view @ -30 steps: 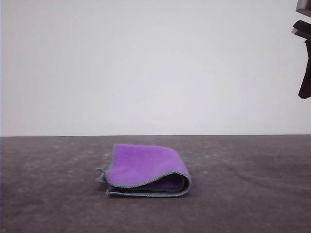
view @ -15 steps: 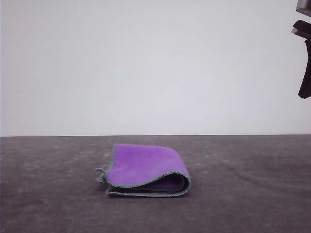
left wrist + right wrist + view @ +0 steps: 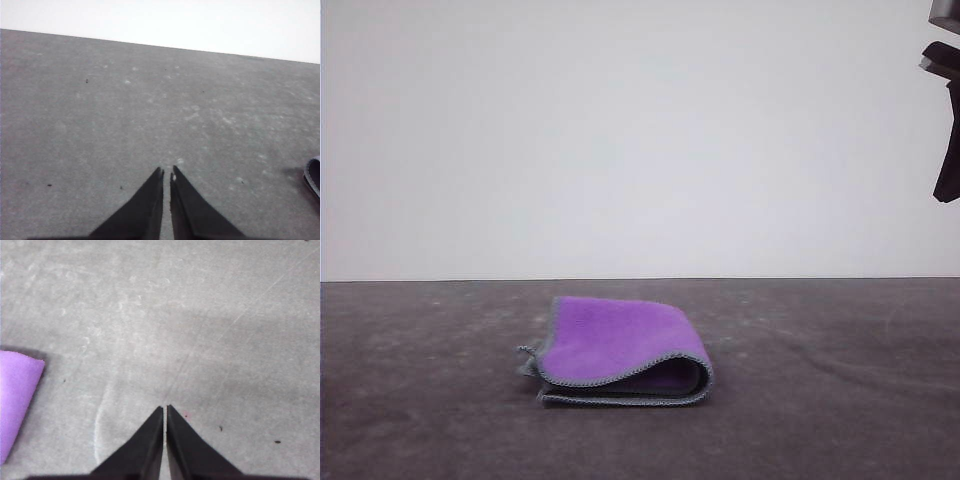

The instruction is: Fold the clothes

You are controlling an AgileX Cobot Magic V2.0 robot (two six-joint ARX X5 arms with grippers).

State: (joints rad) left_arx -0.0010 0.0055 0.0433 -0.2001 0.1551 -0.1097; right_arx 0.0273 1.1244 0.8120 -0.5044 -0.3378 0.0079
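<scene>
The clothes (image 3: pixel 620 350) are one small cloth lying folded on the dark grey table (image 3: pixel 820 400), purple face up, grey stitched edge around it, the fold open toward the front right. In the right wrist view its purple corner (image 3: pixel 15 400) lies well aside of my right gripper (image 3: pixel 165 410), which is shut over bare table. A dark edge of the cloth (image 3: pixel 313 177) shows in the left wrist view, far from my left gripper (image 3: pixel 166 172), also shut with nothing between its fingers. A black part of the right arm (image 3: pixel 946 110) hangs high at the front view's right edge.
A plain white wall (image 3: pixel 620 140) stands behind the table. The tabletop around the cloth is bare, scuffed grey surface on all sides.
</scene>
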